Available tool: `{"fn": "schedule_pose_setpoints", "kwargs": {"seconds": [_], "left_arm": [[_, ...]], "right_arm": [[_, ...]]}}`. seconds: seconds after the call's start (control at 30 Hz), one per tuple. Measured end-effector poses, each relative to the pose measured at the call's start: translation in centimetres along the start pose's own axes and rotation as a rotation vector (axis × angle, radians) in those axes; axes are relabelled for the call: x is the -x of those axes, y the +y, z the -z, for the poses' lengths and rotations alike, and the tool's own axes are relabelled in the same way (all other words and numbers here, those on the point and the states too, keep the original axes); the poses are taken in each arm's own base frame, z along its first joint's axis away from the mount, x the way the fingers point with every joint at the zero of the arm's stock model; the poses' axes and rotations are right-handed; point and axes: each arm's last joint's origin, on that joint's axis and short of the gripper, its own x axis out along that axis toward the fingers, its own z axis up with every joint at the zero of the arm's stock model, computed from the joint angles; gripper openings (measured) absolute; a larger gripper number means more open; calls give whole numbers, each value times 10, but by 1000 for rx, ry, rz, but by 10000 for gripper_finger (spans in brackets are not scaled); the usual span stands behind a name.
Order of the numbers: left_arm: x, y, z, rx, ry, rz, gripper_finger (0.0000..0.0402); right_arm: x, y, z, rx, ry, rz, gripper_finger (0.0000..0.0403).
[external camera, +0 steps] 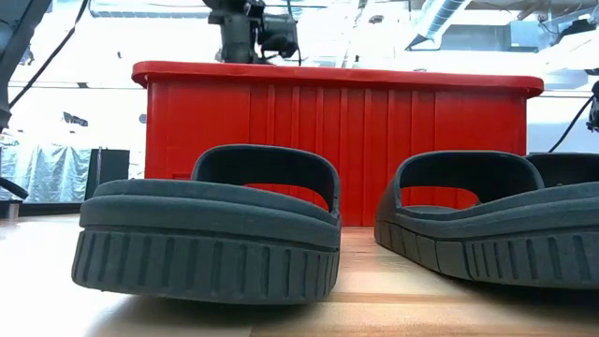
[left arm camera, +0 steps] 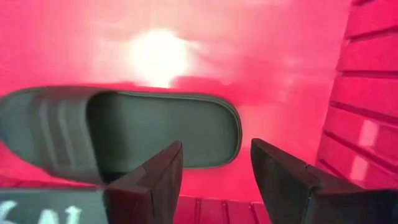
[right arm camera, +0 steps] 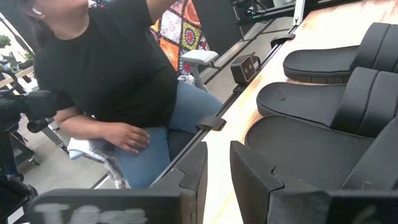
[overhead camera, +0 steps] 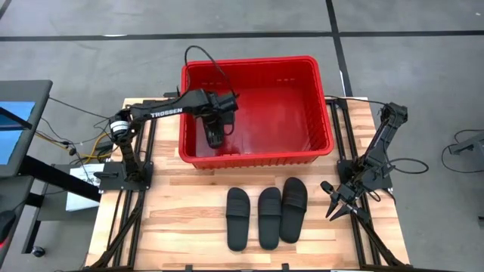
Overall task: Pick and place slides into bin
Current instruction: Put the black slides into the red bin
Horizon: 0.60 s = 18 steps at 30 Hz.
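The red bin (overhead camera: 321,106) stands at the table's far middle. One black slide (left arm camera: 155,134) lies flat on its sole on the bin's floor, near the bin's left near corner (overhead camera: 215,137). My left gripper (left arm camera: 214,162) hangs open inside the bin just above that slide, touching nothing. Three more black slides (overhead camera: 238,219) (overhead camera: 270,217) (overhead camera: 294,209) lie side by side on their soles on the table in front of the bin. My right gripper (overhead camera: 336,210) waits open at the table's right edge, beside the slides.
The bin's walls (left arm camera: 367,93) stand close around my left gripper. Two slides (external camera: 211,234) (external camera: 487,225) fill the low view in front of the bin (external camera: 337,140). A seated person (right arm camera: 112,81) is beyond the table's near edge. Arm frames (overhead camera: 125,174) flank the table.
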Motion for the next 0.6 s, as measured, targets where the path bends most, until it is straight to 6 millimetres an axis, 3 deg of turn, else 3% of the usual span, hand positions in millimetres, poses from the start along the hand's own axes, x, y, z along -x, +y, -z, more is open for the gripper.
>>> {"fn": "schedule_pose_setpoints", "kwargs": {"seconds": [0.2,0.37,0.6], "left_arm": [[45,0,-3,7,10,-8,181],[95,-15,-3,7,-25,-40,173],[174,-52,15,-13,-305,-39,151]], "right_arm": [[0,0,0,0,0,0,61],[0,0,0,0,0,0,61],[0,0,0,0,0,0,61]]}}
